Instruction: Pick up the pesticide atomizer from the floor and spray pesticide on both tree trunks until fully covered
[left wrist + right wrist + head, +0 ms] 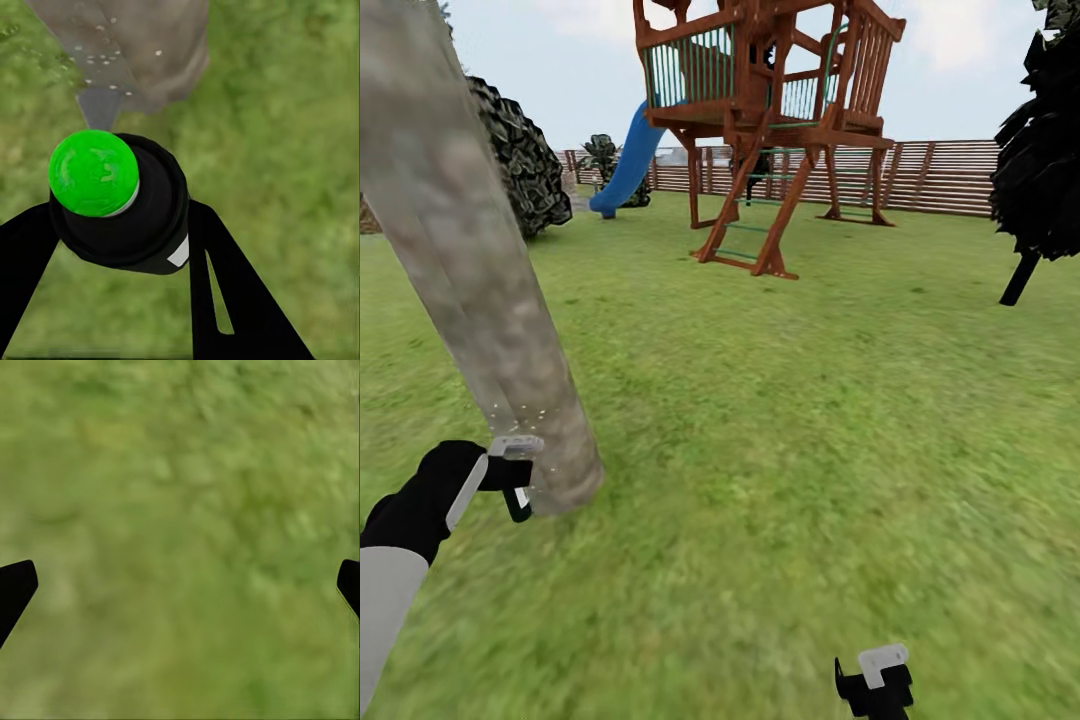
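Observation:
A thick tree trunk [470, 270] of mottled grey-beige bark leans across the left of the head view. Fine whitish specks of pesticide [520, 412] dot it near its base. My left gripper [512, 482] is right beside the trunk's foot, shut on the pesticide atomizer [120, 202], a black body with a bright green cap. In the left wrist view the trunk [150, 52] with the specks [97, 60] lies just beyond the atomizer. My right gripper [875, 685] hangs low over the grass floor [790, 430], open, with nothing between its fingers [15, 589].
A wooden play tower [770, 110] with a blue slide [625, 165] stands ahead, before a brown slatted fence [940, 175]. A dark bush [520, 160] sits behind the trunk. A black tree [1045, 160] stands at the right edge.

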